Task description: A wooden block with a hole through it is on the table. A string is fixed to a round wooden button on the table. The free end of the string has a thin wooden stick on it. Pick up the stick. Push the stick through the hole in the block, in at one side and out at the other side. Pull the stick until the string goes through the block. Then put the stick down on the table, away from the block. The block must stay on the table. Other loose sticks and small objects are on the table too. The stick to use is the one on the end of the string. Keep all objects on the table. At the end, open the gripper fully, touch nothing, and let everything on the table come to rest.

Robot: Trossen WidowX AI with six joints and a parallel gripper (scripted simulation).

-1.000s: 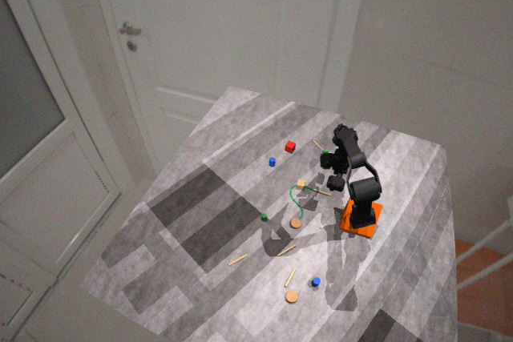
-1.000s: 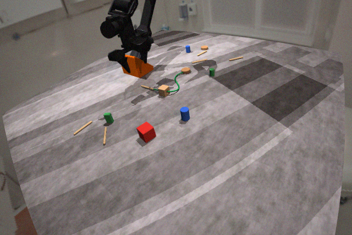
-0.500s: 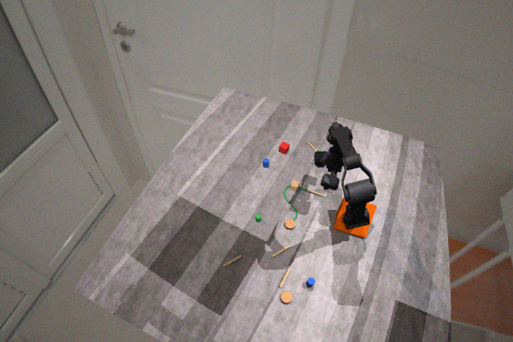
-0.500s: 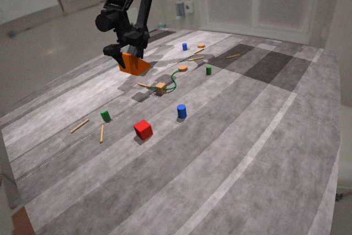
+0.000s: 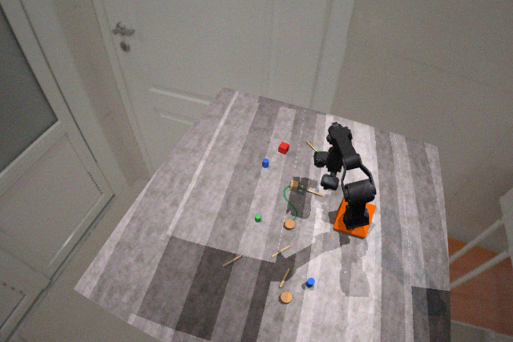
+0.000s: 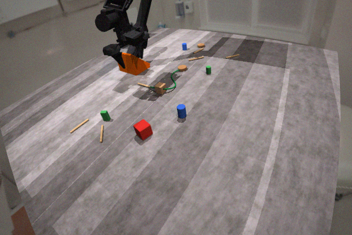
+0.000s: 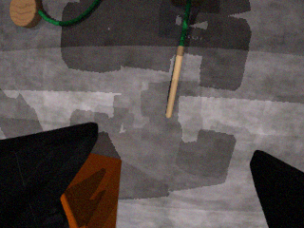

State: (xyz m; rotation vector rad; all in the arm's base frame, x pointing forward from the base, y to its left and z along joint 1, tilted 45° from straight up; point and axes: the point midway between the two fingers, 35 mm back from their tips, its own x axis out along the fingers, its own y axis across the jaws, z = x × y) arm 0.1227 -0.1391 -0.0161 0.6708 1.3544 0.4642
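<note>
The wooden block stands on the table. The green string runs from the round button into the block. It comes out on the other side, where the thin stick lies flat on the table. My gripper is open and empty. It hangs above the table, back from the stick's free end, and touches nothing.
The arm's orange base is close by. A red cube, blue cylinders, green cylinders, a second button and several loose sticks lie scattered.
</note>
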